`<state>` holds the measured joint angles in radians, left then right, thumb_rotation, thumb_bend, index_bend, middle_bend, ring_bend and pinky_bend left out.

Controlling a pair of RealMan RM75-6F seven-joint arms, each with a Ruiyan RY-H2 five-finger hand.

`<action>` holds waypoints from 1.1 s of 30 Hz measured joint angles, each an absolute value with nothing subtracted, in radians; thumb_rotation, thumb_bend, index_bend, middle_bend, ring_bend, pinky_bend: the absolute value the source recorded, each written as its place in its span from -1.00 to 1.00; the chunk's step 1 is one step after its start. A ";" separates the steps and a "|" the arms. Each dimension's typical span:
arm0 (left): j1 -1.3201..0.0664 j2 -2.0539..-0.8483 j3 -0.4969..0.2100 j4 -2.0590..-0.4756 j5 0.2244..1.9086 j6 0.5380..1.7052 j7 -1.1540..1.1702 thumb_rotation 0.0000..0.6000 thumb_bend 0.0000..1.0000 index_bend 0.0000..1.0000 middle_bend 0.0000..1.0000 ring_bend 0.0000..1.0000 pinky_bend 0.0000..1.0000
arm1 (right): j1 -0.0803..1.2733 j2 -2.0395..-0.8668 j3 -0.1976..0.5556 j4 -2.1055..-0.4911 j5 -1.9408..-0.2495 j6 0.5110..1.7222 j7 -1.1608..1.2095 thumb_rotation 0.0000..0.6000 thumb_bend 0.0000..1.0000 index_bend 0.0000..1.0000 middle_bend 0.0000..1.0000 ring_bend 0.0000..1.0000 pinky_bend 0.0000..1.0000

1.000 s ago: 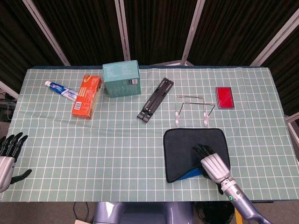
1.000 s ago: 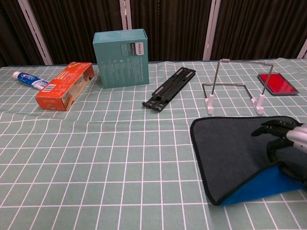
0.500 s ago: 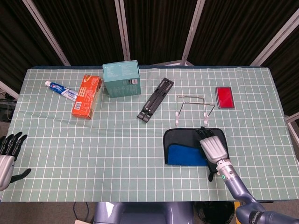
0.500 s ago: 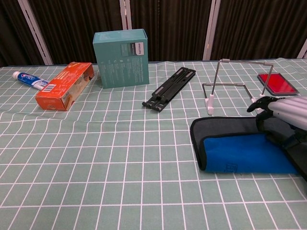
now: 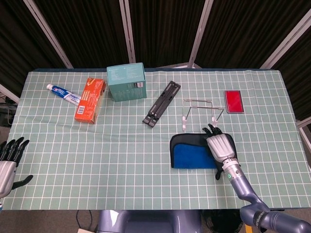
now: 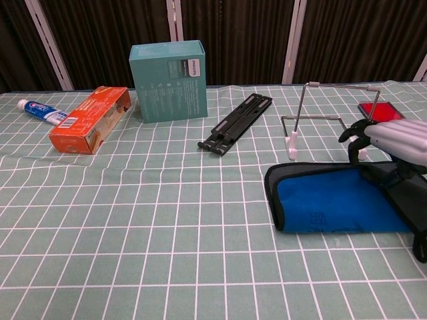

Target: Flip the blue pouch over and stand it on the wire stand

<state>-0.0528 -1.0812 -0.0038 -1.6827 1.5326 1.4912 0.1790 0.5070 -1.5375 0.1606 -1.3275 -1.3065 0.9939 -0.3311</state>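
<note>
The blue pouch (image 5: 190, 155) (image 6: 328, 203) lies at the front right of the table, tipped up so its blue face shows toward me, framed by a dark rim. My right hand (image 5: 221, 147) (image 6: 395, 141) grips its right end, fingers over the far edge and thumb underneath. The wire stand (image 5: 198, 100) (image 6: 312, 117) is upright just behind the pouch, its feet close to my right fingertips. At the table's front left corner my left hand (image 5: 8, 162) hangs off the edge, fingers apart, holding nothing; only the head view shows it.
A folded black stand (image 5: 162, 103) (image 6: 235, 123) lies left of the wire stand. A red case (image 5: 233, 101) (image 6: 383, 115) sits behind it on the right. Far left are a teal box (image 5: 126, 81) (image 6: 168, 80), an orange carton (image 5: 90, 100) (image 6: 90, 119) and a toothpaste tube (image 5: 63, 93) (image 6: 41, 111).
The pouch lay flat, dark side up; my right hand has lifted its near edge and rolled it back toward the wire stand, so the blue face now shows. The left hand stayed put.
</note>
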 measured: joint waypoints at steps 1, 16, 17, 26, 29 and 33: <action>-0.053 -1.081 -0.004 -1.682 1.532 1.491 0.179 1.00 -1.00 -1.00 -1.00 -1.00 -1.00 | 0.510 -1.542 0.163 -1.317 -1.304 0.996 -0.325 1.00 -0.06 0.26 -0.74 -1.00 -0.68; -0.058 -1.085 -0.007 -1.677 1.518 1.482 0.183 1.00 -1.00 -1.00 -1.00 -1.00 -1.00 | 0.554 -1.586 0.189 -1.249 -1.235 0.982 -0.329 1.00 -0.06 0.27 -0.73 -1.00 -0.68; -0.058 -1.085 -0.008 -1.677 1.516 1.482 0.182 1.00 -1.00 -1.00 -1.00 -1.00 -1.00 | 0.556 -1.588 0.190 -1.247 -1.233 0.981 -0.329 1.00 -0.06 0.27 -0.73 -1.00 -0.68; -0.061 -1.089 -0.009 -1.673 1.508 1.475 0.188 1.00 -1.00 -1.00 -1.00 -1.00 -1.00 | 0.571 -1.607 0.191 -1.221 -1.214 0.979 -0.331 1.00 -0.06 0.29 -0.73 -1.00 -0.67; -0.062 -1.091 -0.009 -1.672 1.505 1.473 0.190 1.00 -1.00 -1.00 -1.00 -1.00 -1.00 | 0.576 -1.612 0.197 -1.214 -1.203 0.977 -0.332 1.00 -0.06 0.29 -0.73 -1.00 -0.68; -0.063 -1.092 -0.010 -1.670 1.501 1.470 0.192 1.00 -1.00 -1.00 -1.00 -1.00 -1.00 | 0.584 -1.615 0.203 -1.205 -1.187 0.974 -0.333 1.00 -0.06 0.29 -0.73 -1.00 -0.68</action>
<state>-0.0633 -1.0920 -0.0101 -1.6704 1.5009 1.4703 0.1916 0.5839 -1.6148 0.2034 -1.2052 -1.1871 0.9744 -0.3330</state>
